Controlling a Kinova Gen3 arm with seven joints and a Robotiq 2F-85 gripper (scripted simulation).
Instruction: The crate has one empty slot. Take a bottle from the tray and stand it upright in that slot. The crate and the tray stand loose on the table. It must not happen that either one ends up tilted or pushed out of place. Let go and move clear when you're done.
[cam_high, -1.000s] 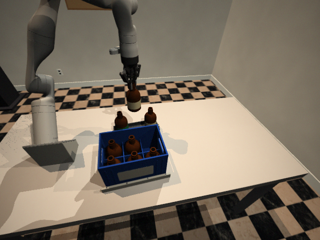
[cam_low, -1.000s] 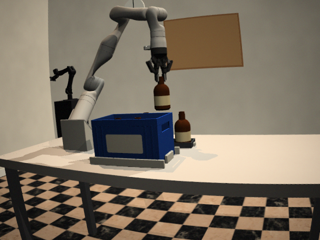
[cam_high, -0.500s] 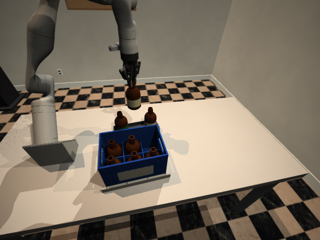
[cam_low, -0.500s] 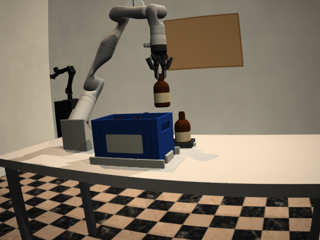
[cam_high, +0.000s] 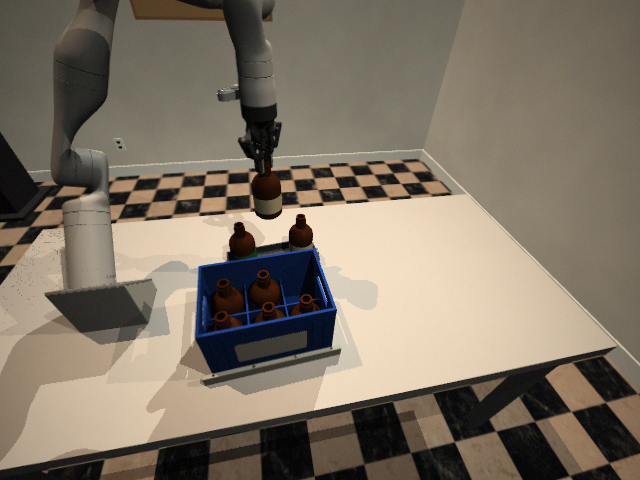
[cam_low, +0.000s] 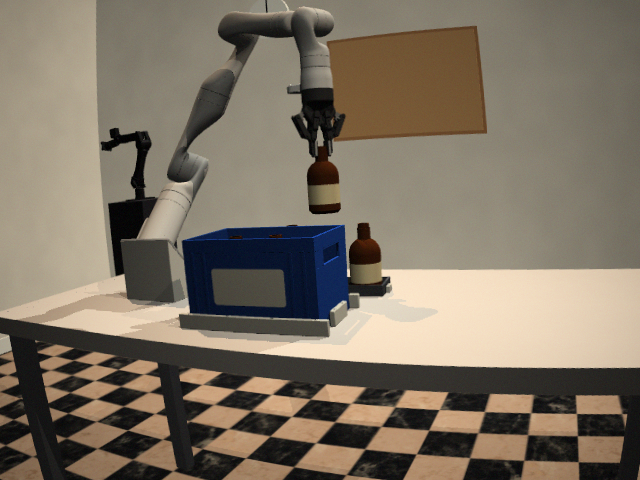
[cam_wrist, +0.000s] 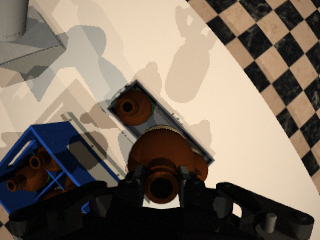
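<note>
Holding: gripper (cam_high: 262, 162) (cam_low: 321, 149) (cam_wrist: 161, 176) pinched on the neck of an upright bottle (cam_high: 267, 193) (cam_low: 324, 187) (cam_wrist: 161, 150)
Bottle height: above the tray (cam_low: 376, 290) (cam_wrist: 126, 131), touching neither tray nor crate (cam_high: 266, 346) (cam_low: 248, 279) (cam_wrist: 57, 131)
Crate: one slot unfilled

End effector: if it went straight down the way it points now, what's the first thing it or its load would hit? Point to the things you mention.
Probably the tray (cam_high: 273, 248) (cam_low: 369, 289) (cam_wrist: 159, 118), met by the base of the held bottle (cam_high: 267, 187) (cam_low: 323, 178) (cam_wrist: 160, 147). Depth is unclear, so it might clip a standing bottle (cam_high: 300, 236) (cam_low: 365, 253) (cam_wrist: 201, 165) first.
</note>
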